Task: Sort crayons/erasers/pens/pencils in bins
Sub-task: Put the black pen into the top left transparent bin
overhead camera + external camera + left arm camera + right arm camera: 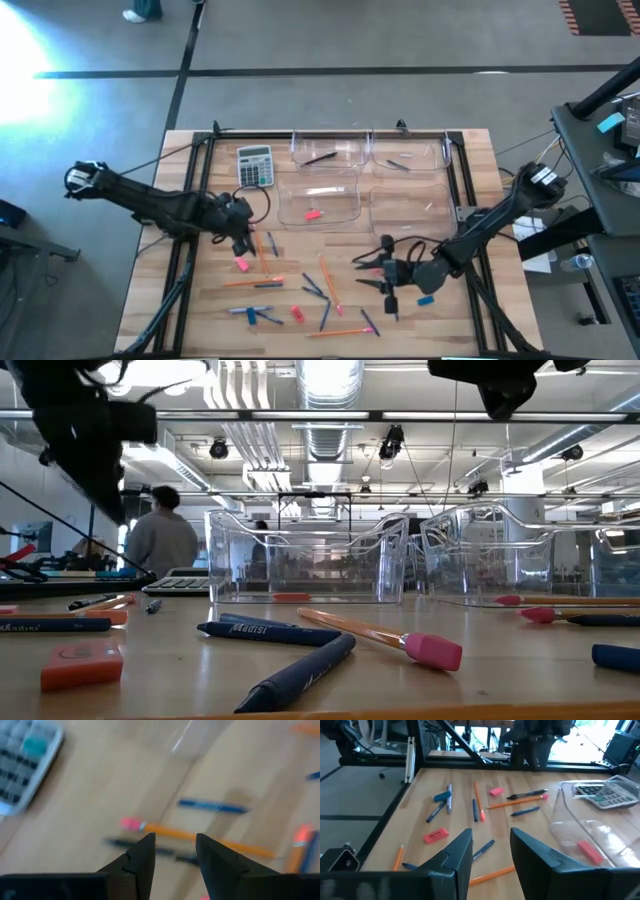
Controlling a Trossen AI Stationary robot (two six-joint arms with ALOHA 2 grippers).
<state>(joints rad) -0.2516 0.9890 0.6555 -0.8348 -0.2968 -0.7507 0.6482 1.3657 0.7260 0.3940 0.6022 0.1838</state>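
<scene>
Lying loose across the near half of the bench [470, 310], the pencils [329, 279], erasers [242, 264] and short dark and blue sticks [312, 288] form a scatter between the two arms. One pink eraser [313, 213] sits inside the near-left of the four clear bins [318, 203], which stand in a block of two rows at the far middle of the bench; a dark pen [320, 157] lies in the far-left bin and another thin stick [398, 165] in the far-right one. A grey calculator [255, 165] rests just left of the bins, near the far edge.

Bare wood shows along the bench's left strip and in its near right corner, and a gap stays open between the scatter and the front walls of the bins. A black frame rail runs along each side of the bench, and cables trail near the right arm.

From the left side the left gripper [243, 238] reaches in low over the scatter's left end, near a pencil and a pink eraser; its jaws stand apart with nothing between them, a pencil [200, 836] and a dark stick lying on the wood beyond its tips. From the right side the right gripper [385, 283] angles in above the scatter's right end, jaws likewise apart and empty, a light blue eraser [425, 298] just beside it.
</scene>
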